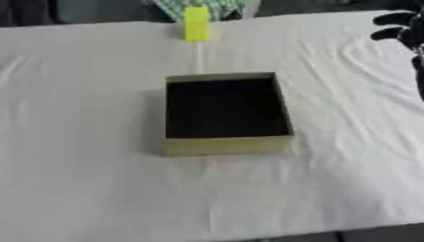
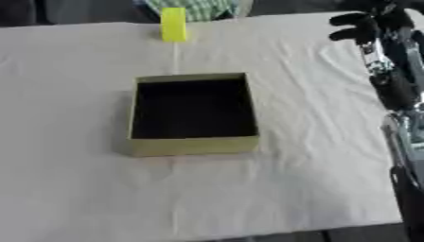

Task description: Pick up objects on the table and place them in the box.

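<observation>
Right eye view shows the right hand (image 2: 364, 26) raised at the far right, fingers open on nothing. Upright yellow plastic block (image 1: 196, 23) stands at the far edge, beyond the open olive cardboard box (image 1: 228, 145); a reaching hand could topple it.
</observation>
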`<state>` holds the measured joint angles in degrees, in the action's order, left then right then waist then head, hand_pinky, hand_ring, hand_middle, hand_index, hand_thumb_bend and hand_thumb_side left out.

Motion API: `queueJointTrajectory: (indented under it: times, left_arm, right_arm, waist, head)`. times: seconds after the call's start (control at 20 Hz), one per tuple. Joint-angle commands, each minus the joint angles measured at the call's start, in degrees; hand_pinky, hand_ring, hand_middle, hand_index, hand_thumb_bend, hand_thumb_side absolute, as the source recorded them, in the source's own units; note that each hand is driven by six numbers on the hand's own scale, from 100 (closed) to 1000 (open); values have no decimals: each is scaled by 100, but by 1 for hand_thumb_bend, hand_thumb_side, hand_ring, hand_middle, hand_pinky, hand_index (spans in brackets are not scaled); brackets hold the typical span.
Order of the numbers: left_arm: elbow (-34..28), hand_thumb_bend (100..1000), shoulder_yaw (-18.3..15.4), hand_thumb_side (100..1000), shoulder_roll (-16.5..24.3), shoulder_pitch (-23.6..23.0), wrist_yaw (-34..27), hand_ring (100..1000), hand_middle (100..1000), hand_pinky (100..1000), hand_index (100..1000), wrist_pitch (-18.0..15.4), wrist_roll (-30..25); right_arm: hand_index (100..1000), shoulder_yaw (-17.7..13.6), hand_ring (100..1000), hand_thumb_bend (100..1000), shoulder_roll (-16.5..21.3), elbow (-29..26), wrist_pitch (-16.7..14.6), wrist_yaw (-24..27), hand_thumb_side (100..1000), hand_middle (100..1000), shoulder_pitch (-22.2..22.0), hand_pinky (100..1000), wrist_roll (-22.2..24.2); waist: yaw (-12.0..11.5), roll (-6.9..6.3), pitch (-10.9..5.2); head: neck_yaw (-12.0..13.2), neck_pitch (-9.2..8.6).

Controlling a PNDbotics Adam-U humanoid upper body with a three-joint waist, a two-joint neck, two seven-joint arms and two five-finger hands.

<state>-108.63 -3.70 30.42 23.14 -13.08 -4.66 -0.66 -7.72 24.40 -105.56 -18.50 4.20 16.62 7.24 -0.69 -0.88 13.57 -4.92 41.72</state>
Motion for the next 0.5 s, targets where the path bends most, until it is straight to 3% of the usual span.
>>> queueJointTrajectory:
  times: [0.05, 0.25, 0.5]
  left_arm:
    - [62, 256, 151, 827, 633, 437, 246, 813, 841, 888, 832, 20, -180]
    - [385, 296, 381, 784, 1087, 1187, 778, 803, 827, 861, 841, 22, -399]
    - [1503, 325, 860, 770, 1353, 2497, 1714, 798, 818, 845, 847, -41, -607]
  right_arm:
    - [938, 3, 749, 100, 63, -60, -7, 53, 714, 762, 48, 668, 63]
    - [938, 63, 749, 100, 43, -55, -7, 70, 719, 761, 37, 668, 131]
    - [937, 158, 748, 100, 3, -59, -6, 97, 722, 760, 74, 667, 242]
  waist:
    - [30, -14, -118]
    - [123, -33, -136]
    - [318, -70, -121]
  head:
    - [25, -56]
    - [47, -93]
    - [83, -159]
